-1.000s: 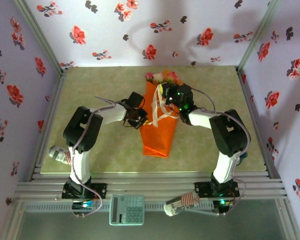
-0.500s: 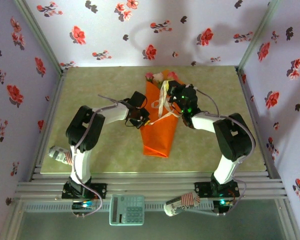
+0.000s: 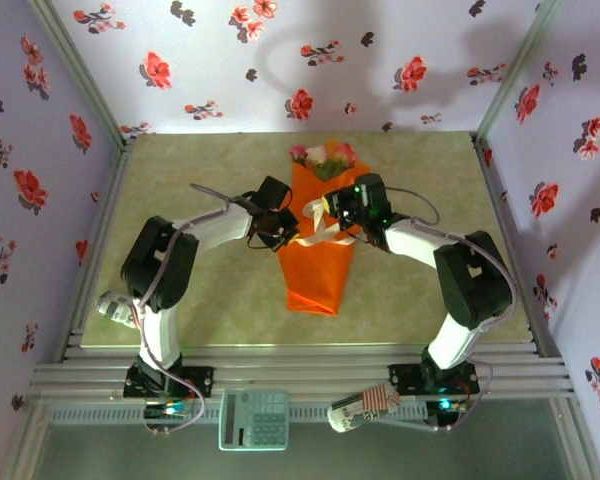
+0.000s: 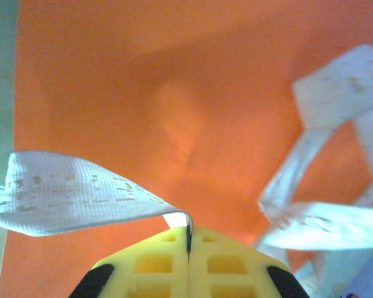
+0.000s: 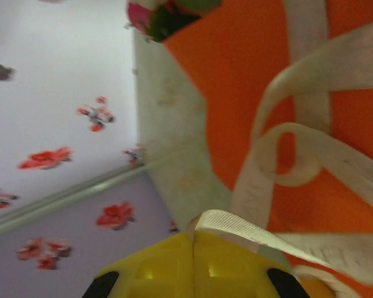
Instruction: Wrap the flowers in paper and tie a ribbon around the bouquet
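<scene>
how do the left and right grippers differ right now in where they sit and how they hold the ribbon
The left gripper sits at the bouquet's left edge; the right gripper is over its right half, nearer the flowers. The left gripper's strand of ribbon trails off flat; the right gripper's strand curls into a loop. Both are shut on the ribbon.

Lab robot test booth, table point(image 3: 195, 300) walled on three sides by purple floral wallpaper panels point(image 3: 380, 95), aluminium rails point(image 3: 300, 378) along table's near edge, arm bases point(image 3: 168, 380) bolted there, calculator point(image 3: 254, 418) just off that edge
</scene>
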You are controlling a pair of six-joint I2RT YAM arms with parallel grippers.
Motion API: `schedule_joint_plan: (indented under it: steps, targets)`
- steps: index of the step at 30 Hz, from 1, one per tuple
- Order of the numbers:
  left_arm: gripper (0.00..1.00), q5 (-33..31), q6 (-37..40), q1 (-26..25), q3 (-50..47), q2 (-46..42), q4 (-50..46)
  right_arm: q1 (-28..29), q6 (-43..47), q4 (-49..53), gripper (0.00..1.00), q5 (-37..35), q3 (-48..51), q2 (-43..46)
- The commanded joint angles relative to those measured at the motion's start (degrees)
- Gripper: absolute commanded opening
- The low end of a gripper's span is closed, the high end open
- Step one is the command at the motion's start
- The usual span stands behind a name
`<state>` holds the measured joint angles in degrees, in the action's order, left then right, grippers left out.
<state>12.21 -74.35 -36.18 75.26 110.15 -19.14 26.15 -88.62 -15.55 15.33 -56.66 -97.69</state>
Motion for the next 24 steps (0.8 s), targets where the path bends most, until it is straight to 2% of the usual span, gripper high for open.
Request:
schedule_joint_plan:
  steps: [1, 4, 9, 16, 24]
  targets:
    - [0.0, -1.4, 2.3, -0.6, -0.6, -2.7, -1.0, 0.6, 12.8, 21.5, 0.0, 2.8, -7.1, 1.8]
    - [0.0, -1.1, 3.0, -0.7, -1.3, -3.2, 0.4, 1.3, 20.7, 33.2, 0.0, 1.8, -14.7, -1.1]
    - [0.0, -1.1, 3.9, -1.1, -1.8, -3.8, 2.1, 2.8, 29.9, 42.4, 0.0, 0.1, -23.3, -6.9]
    - [0.0, -2.1, 4.3, -1.3, -3.7, -5.4, 4.0, 5.4, 36.6, 45.1, 0.0, 0.8, -29.7, -14.7]
    - [0.0, -2.6, 4.1, -1.4, -5.6, -7.0, 6.3, 5.4, 41.2, 46.4, 0.0, -0.6, -34.4, -20.6]
